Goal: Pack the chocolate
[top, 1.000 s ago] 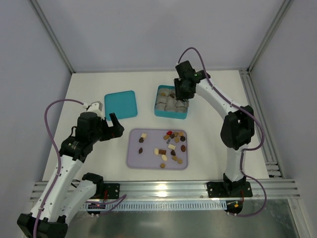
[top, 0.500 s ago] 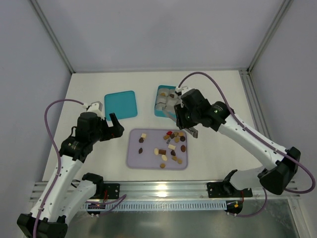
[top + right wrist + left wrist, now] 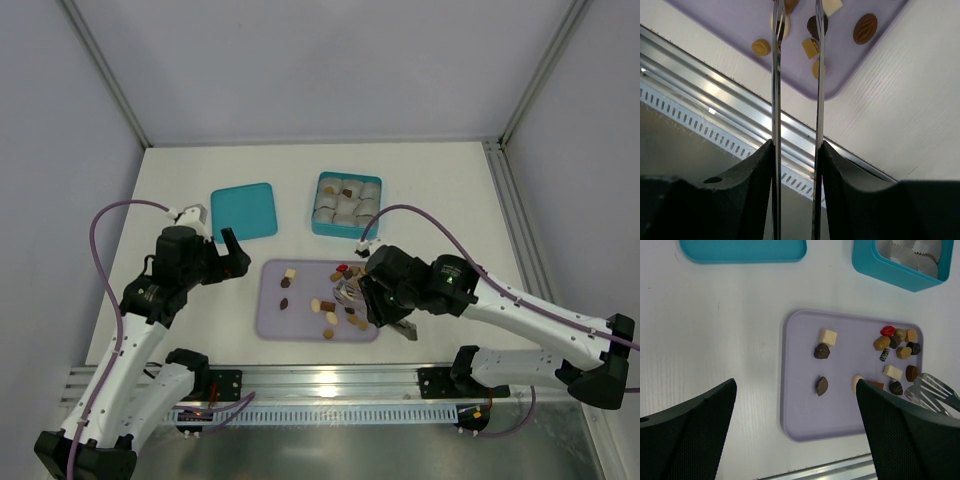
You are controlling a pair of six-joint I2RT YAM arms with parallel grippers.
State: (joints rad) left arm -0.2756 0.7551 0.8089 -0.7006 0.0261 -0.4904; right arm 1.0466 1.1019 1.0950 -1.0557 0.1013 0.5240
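The small brown, tan, cream and red chocolates [image 3: 903, 352] lie scattered on a lilac rectangular plastic tray [image 3: 805, 410] on the white table [image 3: 715, 340], most of them bunched at its right end. The right tool [image 3: 795, 147] pinches a pair of silver slotted metal tongs [image 3: 932, 387], their tips over the tray's near right part among the sweets. The left tool [image 3: 235, 255] hangs spread wide just left of the tray.

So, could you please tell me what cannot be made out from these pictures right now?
- Tips of the tongs: right wrist view, cut off by the top edge; whether they pinch a chocolate is unclear.
- Contents of the teal box: left wrist view, cut by the top edge; top view, too small to count.
- Some chocolates on the purple tray: top view, covered by the right gripper.
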